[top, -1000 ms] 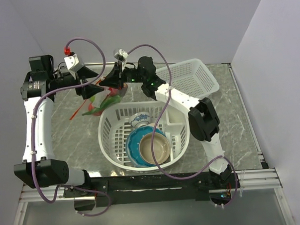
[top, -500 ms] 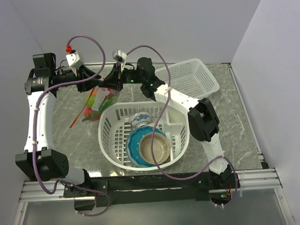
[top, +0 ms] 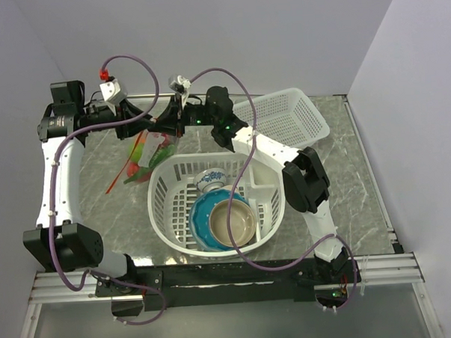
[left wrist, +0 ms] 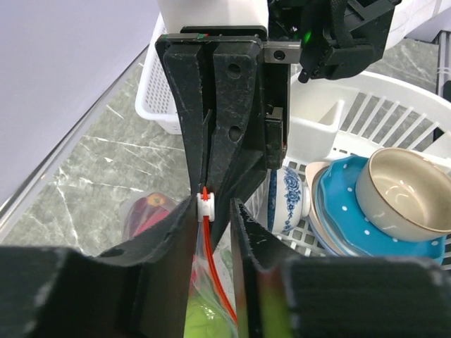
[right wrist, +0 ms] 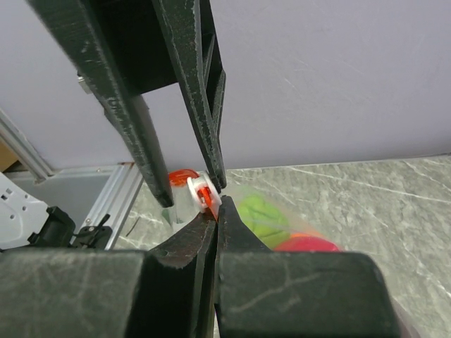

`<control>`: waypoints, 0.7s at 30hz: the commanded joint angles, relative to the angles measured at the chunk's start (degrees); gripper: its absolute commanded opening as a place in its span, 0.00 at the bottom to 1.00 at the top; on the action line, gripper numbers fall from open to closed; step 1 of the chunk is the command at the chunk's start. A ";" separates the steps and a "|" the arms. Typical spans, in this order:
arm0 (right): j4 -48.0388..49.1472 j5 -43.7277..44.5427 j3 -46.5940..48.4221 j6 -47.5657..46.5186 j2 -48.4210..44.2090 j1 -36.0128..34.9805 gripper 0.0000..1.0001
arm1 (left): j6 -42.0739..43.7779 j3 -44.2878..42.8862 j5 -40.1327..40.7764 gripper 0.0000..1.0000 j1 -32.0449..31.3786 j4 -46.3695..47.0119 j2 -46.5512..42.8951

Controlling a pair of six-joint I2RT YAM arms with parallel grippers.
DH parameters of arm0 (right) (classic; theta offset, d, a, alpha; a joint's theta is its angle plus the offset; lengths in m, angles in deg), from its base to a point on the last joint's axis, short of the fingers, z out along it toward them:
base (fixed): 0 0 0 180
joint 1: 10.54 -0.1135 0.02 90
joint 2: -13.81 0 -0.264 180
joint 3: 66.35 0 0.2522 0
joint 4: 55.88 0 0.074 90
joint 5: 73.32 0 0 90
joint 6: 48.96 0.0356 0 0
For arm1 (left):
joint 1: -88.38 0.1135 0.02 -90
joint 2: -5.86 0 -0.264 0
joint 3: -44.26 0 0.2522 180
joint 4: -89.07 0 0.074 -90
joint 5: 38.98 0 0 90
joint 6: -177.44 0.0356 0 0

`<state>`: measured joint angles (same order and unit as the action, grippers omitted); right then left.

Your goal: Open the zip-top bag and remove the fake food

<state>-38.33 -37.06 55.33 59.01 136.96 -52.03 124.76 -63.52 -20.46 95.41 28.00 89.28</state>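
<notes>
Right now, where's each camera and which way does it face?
Top: above and behind the bases, looking down on the table; both arms show, left pincer and right pincer meeting at the bag.
Left wrist: on the left arm, looking along its fingers at the right pincer and the basket of bowls.
Right wrist: on the right arm, looking past its shut fingers toward the wall; left pincer shows at top.
Shared: both wrist views show the white zip slider, from opposite sides.

White links (top: 56,184), black joints (top: 307,182), looping purple cables (top: 135,59)
</notes>
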 commanded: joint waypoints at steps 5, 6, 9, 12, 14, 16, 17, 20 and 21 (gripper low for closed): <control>5.34 -0.41 1.59 1.62 1.04 -0.60 0.00 | 2.22 -2.75 -2.26 0.17 -1.05 -4.02 1.31; 5.17 -0.41 1.51 1.54 0.95 -0.60 0.00 | 2.67 -2.84 -2.26 0.12 -1.05 -4.28 1.31; 5.16 -0.49 1.68 1.53 1.04 -0.60 0.00 | 1.44 -2.49 -2.61 0.01 -1.23 -2.97 1.05; 4.55 -0.23 1.68 0.92 0.78 -0.52 0.00 | 1.70 -1.87 -2.35 0.01 -1.49 -2.96 0.78; 3.76 -0.05 1.33 0.22 0.42 -0.17 0.00 | 2.31 -2.22 -1.38 0.01 -1.49 -4.27 0.70; 4.11 0.30 0.80 0.22 -0.19 0.27 0.00 | 4.68 -3.18 -0.33 0.01 -1.40 -6.38 0.78; 4.46 0.47 0.45 0.39 -0.28 0.54 0.00 | 5.56 -3.45 0.46 0.01 -1.31 -7.52 0.78; 5.51 1.17 0.45 1.70 -0.54 1.68 0.00 | 7.41 -4.07 1.61 0.01 -0.53 -10.69 0.87; 6.21 1.35 0.45 2.49 -0.37 2.46 0.00 | 8.89 -4.16 1.96 0.01 -0.44 -12.70 0.87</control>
<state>-37.22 -37.84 55.17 59.63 137.81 -51.75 129.67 -65.22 -18.93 95.02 23.00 90.85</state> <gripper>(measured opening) 0.006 0.051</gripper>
